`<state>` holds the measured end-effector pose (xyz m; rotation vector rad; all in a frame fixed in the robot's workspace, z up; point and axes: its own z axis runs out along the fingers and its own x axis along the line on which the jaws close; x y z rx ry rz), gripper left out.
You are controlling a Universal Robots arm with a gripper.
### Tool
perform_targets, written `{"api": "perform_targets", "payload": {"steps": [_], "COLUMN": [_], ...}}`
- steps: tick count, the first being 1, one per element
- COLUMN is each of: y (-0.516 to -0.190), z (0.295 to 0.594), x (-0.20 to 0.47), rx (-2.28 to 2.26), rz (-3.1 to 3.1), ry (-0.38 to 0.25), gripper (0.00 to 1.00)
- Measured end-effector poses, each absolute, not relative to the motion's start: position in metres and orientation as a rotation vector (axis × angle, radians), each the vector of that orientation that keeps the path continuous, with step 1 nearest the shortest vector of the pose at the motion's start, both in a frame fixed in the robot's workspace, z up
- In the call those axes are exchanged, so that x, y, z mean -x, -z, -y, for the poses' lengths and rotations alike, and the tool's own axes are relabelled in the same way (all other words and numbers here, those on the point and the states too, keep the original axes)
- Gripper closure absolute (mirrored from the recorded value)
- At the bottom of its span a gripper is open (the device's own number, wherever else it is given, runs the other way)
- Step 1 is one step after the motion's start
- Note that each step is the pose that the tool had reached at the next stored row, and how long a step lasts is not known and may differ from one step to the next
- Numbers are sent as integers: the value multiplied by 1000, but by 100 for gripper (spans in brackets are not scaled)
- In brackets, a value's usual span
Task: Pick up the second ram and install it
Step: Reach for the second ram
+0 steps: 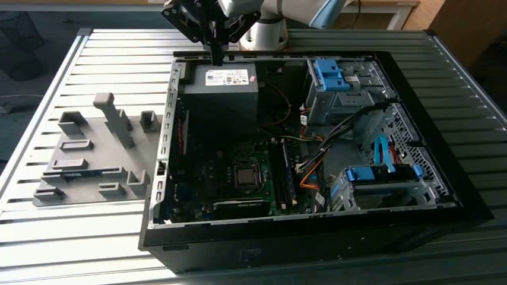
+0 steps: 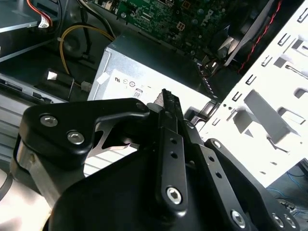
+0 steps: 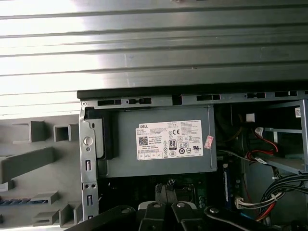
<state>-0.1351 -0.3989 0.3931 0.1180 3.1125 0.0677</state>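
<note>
The second ram is a thin blue-green stick lying in the grey fixture on the table, at the exterior view's left of the open computer case. It also appears in the first wrist view, as the second ram with small dark chips. My gripper hangs over the case's far edge, above the grey power supply, well away from the stick. In both wrist views the gripper has its black fingers pressed together with nothing between them. Long black memory slots lie on the motherboard.
The fixture carries several upright grey blocks. Inside the case are blue drive cages, orange and black cables and a processor socket. The ribbed metal table runs all round the case.
</note>
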Motion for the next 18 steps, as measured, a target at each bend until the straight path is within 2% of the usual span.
{"api": "perform_targets", "payload": {"steps": [18], "y": [-393], "z": [399], "x": [140], "rx": [-118], "rz": [-3113], "ry": [-68], "gripper": [89]}}
